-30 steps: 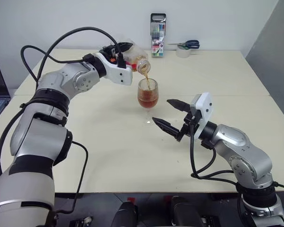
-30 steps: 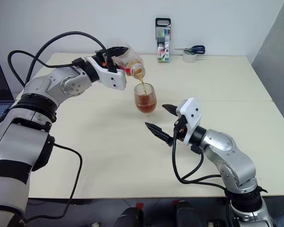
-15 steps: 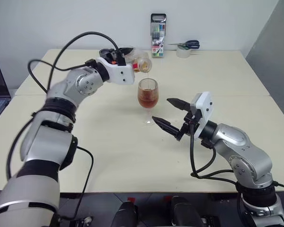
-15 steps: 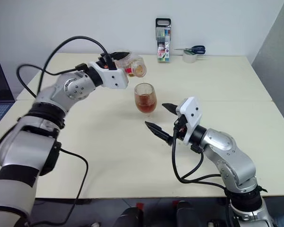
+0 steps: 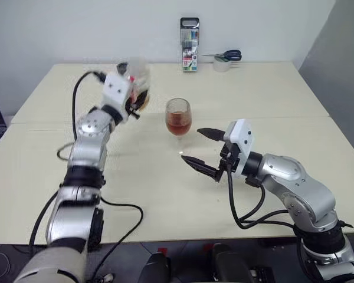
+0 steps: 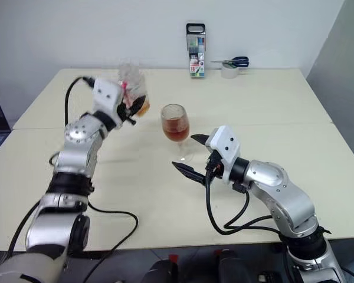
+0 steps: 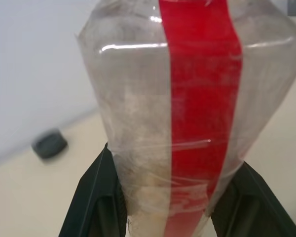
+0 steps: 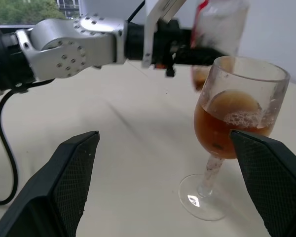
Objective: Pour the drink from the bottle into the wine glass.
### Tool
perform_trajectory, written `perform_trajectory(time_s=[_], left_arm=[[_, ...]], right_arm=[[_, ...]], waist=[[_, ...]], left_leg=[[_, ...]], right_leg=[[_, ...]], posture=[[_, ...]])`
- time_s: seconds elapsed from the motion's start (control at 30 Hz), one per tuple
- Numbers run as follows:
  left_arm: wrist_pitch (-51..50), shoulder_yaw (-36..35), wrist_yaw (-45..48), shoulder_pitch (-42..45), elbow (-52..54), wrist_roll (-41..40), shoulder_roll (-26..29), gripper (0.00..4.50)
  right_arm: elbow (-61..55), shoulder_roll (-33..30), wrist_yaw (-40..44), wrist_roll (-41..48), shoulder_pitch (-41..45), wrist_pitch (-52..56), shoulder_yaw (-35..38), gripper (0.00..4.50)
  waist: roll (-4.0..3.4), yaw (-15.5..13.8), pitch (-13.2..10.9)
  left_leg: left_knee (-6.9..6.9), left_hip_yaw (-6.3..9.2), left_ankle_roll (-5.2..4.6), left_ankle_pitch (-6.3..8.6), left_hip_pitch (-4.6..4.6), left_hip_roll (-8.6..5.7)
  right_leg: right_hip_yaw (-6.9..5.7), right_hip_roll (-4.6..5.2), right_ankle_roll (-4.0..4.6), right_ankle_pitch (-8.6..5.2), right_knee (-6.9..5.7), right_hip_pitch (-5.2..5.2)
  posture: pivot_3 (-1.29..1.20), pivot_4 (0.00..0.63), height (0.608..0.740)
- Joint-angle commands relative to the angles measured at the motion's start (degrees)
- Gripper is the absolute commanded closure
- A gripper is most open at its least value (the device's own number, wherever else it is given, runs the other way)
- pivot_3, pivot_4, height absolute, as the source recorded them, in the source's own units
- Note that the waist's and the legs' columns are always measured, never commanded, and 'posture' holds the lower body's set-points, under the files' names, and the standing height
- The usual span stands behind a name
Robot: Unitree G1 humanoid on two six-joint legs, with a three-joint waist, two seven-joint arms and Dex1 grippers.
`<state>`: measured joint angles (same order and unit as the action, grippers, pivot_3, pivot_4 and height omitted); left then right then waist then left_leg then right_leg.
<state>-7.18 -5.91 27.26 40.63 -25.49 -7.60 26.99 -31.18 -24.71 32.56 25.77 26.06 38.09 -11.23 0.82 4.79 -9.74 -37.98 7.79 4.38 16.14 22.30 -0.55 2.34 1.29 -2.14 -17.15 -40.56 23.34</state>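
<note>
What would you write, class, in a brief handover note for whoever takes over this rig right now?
Left gripper: shut on the small clear plastic bottle with the red label strip, held off the table, left of the glass, a little drink in it.
Right gripper: open, empty, near the foot of the clear stemmed wine glass.
Glass: upright on the cream table, amber drink filling about half the bowl.
Done: drink in the glass.
Left: probably set the bottle down.

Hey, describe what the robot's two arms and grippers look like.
Both arms are silver-grey metal segments joined by black bands, with loose black cables looping alongside. Each wrist carries a white block. The left gripper and right gripper have black, tapered jaws with textured inner faces.
</note>
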Motion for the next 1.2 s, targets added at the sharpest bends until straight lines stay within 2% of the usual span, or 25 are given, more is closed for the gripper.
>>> perform_trajectory(time_s=[0.03, 0.2, 0.63, 0.9, 1.1, 1.2], left_arm=[[-4.4, -4.0, -1.5, -2.0, 6.6, -3.7, 0.0, 2.81], [-5.7, -7.7, -2.1, -6.7, 6.9, -7.3, -1.1, 2.81], [-5.5, -8.2, -5.5, -10.0, 2.2, -5.2, -1.2, 2.81], [-5.1, -7.7, -5.4, -10.9, 3.5, -5.0, -1.3, 0.08], [-4.3, -6.4, -4.9, -11.8, 5.0, -4.1, -1.3, 0.03], [-2.5, -6.0, -5.0, -13.8, 7.1, -3.4, -1.4, 0.03]], right_arm=[[-0.4, 0.0, 0.3, -0.6, 1.7, -0.4, 0.2, 0.00], [0.3, 0.3, 1.9, -0.4, 3.2, -0.4, -1.4, 0.00], [0.6, 1.2, 2.3, -0.7, 3.7, 0.3, -2.7, 0.00], [0.2, 1.1, 2.3, -0.6, 3.5, 0.8, -2.4, 0.00], [0.3, 1.0, 2.2, -0.9, 3.2, 0.7, -2.4, 0.00], [1.1, 0.7, 0.9, -2.7, 0.4, -1.0, -2.0, 0.00]], waist=[[0.03, -0.1, 0.0], [0.06, -0.2, 0.0], [0.14, -0.6, 0.1], [0.14, -0.8, 0.1], [0.15, -1.3, 0.1], [0.15, -1.4, 0.1]], left_leg=[[-0.02, 0.01, 0.00, 0.00, 0.00, 0.01], [-0.10, -0.03, -0.02, 0.01, -0.02, 0.01], [-0.05, -0.08, -0.12, 0.07, -0.20, 0.01], [-0.02, -0.11, -0.21, 0.12, -0.30, 0.04], [-0.02, -0.13, -0.21, 0.12, -0.29, 0.03], [-0.02, -0.13, -0.21, 0.12, -0.29, 0.04]], right_leg=[[0.00, -0.01, 0.00, 0.00, -0.03, 0.00], [0.03, 0.02, 0.00, 0.00, -0.08, -0.01], [0.03, 0.02, 0.00, 0.00, -0.10, -0.08], [0.05, 0.01, 0.00, 0.00, -0.16, -0.10], [0.07, 0.02, 0.00, 0.00, -0.14, -0.10], [0.08, 0.02, 0.00, 0.00, -0.12, -0.10]], posture=[[0.00, 0.150, 0.740], [0.00, 0.150, 0.740], [0.00, 0.150, 0.740], [0.00, 0.150, 0.740], [0.00, 0.150, 0.740], [0.00, 0.150, 0.740]])
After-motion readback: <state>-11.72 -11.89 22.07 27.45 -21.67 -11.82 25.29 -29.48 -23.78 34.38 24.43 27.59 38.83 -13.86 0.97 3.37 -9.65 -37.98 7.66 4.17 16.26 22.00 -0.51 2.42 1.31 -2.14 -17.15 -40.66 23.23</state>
